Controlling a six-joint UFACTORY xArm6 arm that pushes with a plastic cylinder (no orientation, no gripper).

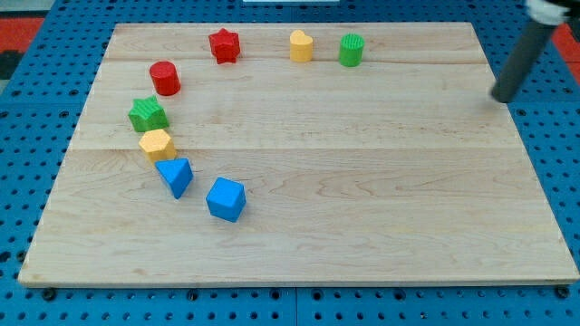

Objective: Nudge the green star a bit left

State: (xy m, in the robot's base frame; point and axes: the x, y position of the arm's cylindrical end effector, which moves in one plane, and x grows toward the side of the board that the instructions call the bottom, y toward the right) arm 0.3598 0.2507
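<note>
A pale wooden board lies on a blue perforated bench. My tip rests near the board's right edge, in the upper part of the view; the arm ends in a plain rod, with no jaws to open or shut. It stands well apart from every block. Nearest along the top are a green cylinder, a yellow block and a red star. At the left, in a curving line, sit a red cylinder, the green star, a yellow hexagon, a blue triangle and a blue cube.
</note>
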